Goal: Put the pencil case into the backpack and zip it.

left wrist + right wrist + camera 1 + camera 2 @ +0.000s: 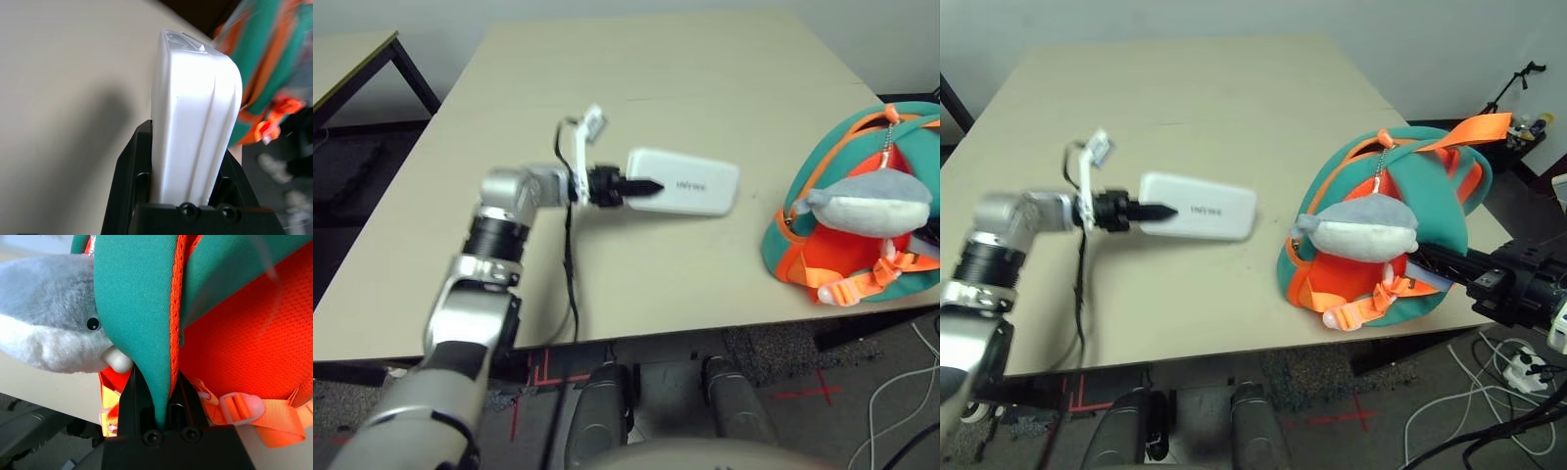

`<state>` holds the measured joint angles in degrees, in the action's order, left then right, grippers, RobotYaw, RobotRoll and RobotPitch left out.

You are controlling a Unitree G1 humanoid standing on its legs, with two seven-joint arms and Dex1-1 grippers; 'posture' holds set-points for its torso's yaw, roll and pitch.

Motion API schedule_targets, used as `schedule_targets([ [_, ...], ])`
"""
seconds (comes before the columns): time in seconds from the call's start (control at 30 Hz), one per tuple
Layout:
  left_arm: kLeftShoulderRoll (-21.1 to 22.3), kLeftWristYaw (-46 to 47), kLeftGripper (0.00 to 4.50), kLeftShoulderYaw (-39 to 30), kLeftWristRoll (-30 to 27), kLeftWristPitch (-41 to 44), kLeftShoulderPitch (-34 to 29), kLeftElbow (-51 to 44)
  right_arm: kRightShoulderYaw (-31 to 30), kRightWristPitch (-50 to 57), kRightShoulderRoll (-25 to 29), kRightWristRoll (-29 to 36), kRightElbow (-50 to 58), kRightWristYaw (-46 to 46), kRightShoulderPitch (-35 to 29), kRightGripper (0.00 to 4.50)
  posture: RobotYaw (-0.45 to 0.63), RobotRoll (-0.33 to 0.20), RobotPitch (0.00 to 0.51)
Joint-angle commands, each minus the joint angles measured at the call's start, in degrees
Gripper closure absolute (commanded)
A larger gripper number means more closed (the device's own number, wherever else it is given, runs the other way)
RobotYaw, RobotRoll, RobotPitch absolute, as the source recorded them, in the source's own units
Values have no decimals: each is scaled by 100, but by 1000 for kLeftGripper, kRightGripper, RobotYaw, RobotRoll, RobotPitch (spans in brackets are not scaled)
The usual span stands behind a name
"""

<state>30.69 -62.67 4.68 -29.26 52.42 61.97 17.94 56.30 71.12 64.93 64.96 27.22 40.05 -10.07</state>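
My left gripper point(641, 186) is shut on one end of the white pencil case point(690, 183), which it holds flat just above the tan table point(636, 78), left of the backpack. In the left wrist view the pencil case point(195, 112) stands on edge between the two black fingers point(132, 161). The teal and orange backpack point(1410, 166) lies at the table's right front corner with a grey plush shark point(1361, 227) on it. My right gripper point(1430, 259) reaches in from the right and is shut on the backpack's teal edge point(137, 308).
The backpack is close to the table's front right edge. A black cable point(570, 264) hangs from my left wrist over the front edge. Another table point(352, 54) stands far left. Cables and a power strip point(1523, 367) lie on the floor at the right.
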Motion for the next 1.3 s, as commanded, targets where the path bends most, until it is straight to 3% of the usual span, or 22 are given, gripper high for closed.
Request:
schedule_targets([
  [0.03,-26,-284,3144,98,-35,-124,493,-270,168,18,106,-127,-22,195,-49,4480,-105,0,144],
  [0.27,-460,-399,3144,82,-261,48,1017,-404,523,154,120,-170,6,341,-94,4480,-129,0,145],
  [0.43,-740,-316,3144,126,-580,484,793,-912,972,297,37,-247,78,413,-342,4480,-154,0,145],
  [0.67,-689,-191,3144,171,-1027,1186,348,-1655,1253,291,25,-444,38,584,-546,4480,-163,0,148],
  [0.93,-701,9,3144,339,-1235,1587,-172,-2159,1098,155,249,-691,-240,767,-330,4480,-148,0,148],
  [1.3,-1259,654,3144,659,-915,1282,-428,-1909,294,-34,807,-1013,-862,1146,383,4480,-99,0,189],
])
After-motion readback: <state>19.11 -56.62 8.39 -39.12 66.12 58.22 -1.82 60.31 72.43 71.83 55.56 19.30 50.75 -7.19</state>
